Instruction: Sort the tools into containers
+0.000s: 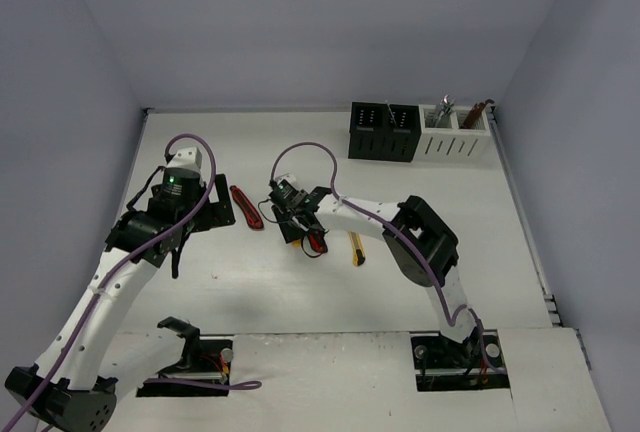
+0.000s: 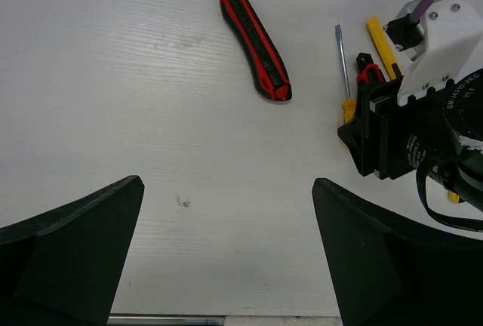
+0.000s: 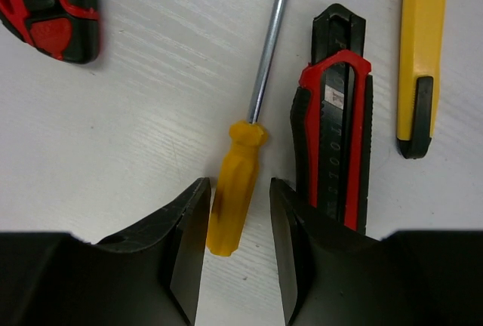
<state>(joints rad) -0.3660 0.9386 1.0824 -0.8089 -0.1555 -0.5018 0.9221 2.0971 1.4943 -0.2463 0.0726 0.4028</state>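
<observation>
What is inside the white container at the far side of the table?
Silver tools stick up from the white container in its left part, a brownish handle in its right part. Its slotted side covers their lower ends and the bottom.

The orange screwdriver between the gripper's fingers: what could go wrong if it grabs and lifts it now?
1. The right gripper straddles only the rear end of the handle of the screwdriver, so the long shaft could droop, or the tool could slip out when lifted.
2. The red-and-black knife lies close beside one finger, partly hidden behind it. Closing or lifting might drag it, perhaps into the yellow knife next to it.
</observation>
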